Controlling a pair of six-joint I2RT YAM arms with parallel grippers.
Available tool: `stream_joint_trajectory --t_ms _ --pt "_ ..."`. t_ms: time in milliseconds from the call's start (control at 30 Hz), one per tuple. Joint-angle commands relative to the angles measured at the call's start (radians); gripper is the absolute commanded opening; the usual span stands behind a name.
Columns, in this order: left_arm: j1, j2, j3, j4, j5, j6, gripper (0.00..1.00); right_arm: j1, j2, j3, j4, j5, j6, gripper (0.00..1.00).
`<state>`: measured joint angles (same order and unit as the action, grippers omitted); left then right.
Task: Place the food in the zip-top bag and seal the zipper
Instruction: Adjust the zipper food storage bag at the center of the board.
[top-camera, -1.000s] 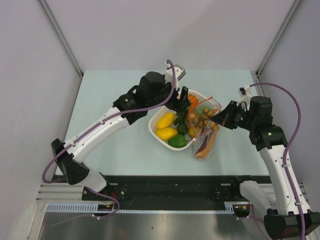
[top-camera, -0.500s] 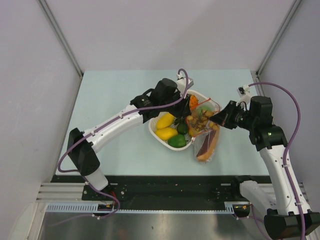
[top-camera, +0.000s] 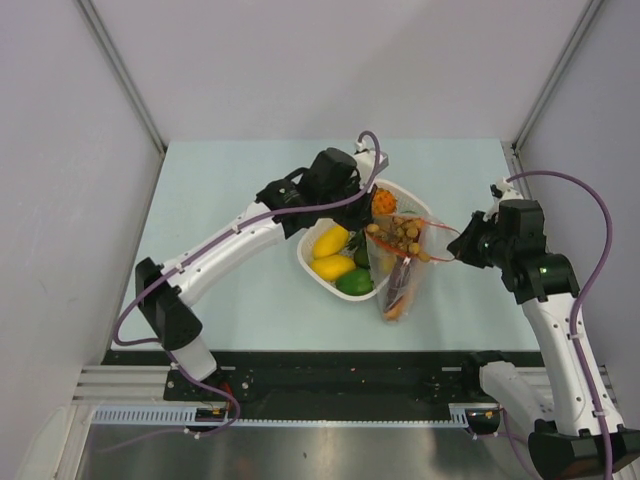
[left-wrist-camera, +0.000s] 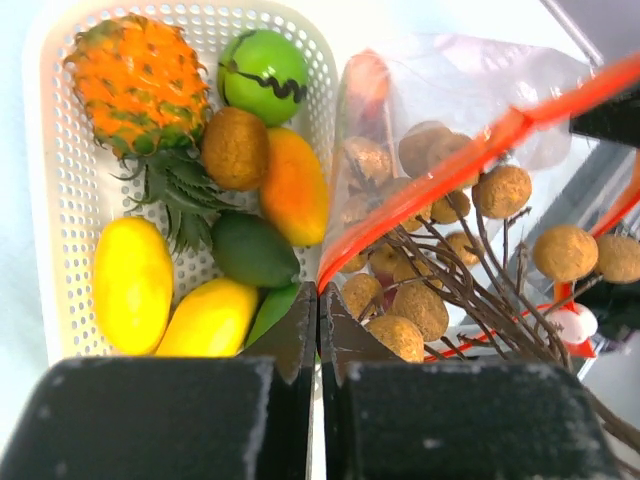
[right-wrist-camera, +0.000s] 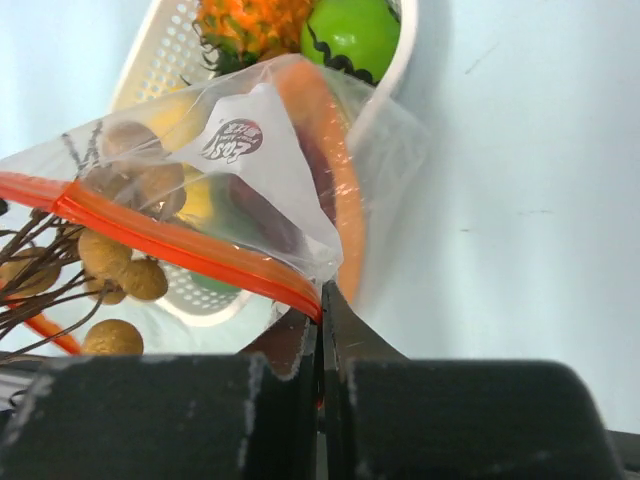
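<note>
Judging by how things lie, the task looks over halfway; the small clear floppy plastic zip-top bag (top-camera: 402, 272) hangs just right of the white oval perforated basket (top-camera: 305, 262) on the pale blue bench (top-camera: 230, 200); inside it sit the brown berry cluster on dark twigs (left-wrist-camera: 420, 310) and, lower down, the long orange slice with a dark red centre (top-camera: 397, 297); some berries and twigs seem to poke past the mouth.

The basket holds the rest: the spiky orange pineapple piece (left-wrist-camera: 140, 80), a round green fruit (left-wrist-camera: 263, 75), a brown ball (left-wrist-camera: 236, 148), an orange mango (left-wrist-camera: 293, 190), a dark green piece (left-wrist-camera: 252, 250) and two yellow mangoes (left-wrist-camera: 132, 285); all of these stay there.

The thin red-orange zipper (left-wrist-camera: 440, 175) is not yet sealed; its two lips stand apart; the left pincer (left-wrist-camera: 318, 300) is pressed together on one end of it, the right pincer (right-wrist-camera: 322, 300) nips the other end, and the mouth is stretched between them.
</note>
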<state>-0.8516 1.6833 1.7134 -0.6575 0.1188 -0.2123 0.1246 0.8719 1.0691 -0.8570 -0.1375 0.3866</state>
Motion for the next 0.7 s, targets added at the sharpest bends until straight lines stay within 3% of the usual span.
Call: stream_joint_trajectory --t_ms 0,167,300,433,667 --pt "-0.046 0.035 0.049 -0.100 0.039 0.091 0.00 0.009 -0.001 0.058 -0.036 -0.005 -0.032 0.00" --pt "-0.112 0.101 0.196 -0.140 0.028 0.131 0.05 0.013 -0.025 0.058 0.036 -0.256 -0.003 0.00" --pt "-0.112 0.076 0.221 -0.110 0.061 0.125 0.40 0.021 -0.030 0.058 0.029 -0.304 -0.008 0.00" --pt "-0.101 0.015 0.085 -0.042 0.099 0.097 0.66 0.021 -0.039 0.058 0.026 -0.303 -0.015 0.00" --pt "-0.064 0.041 0.041 -0.070 0.153 0.048 0.57 0.020 -0.050 0.060 0.038 -0.321 -0.009 0.00"
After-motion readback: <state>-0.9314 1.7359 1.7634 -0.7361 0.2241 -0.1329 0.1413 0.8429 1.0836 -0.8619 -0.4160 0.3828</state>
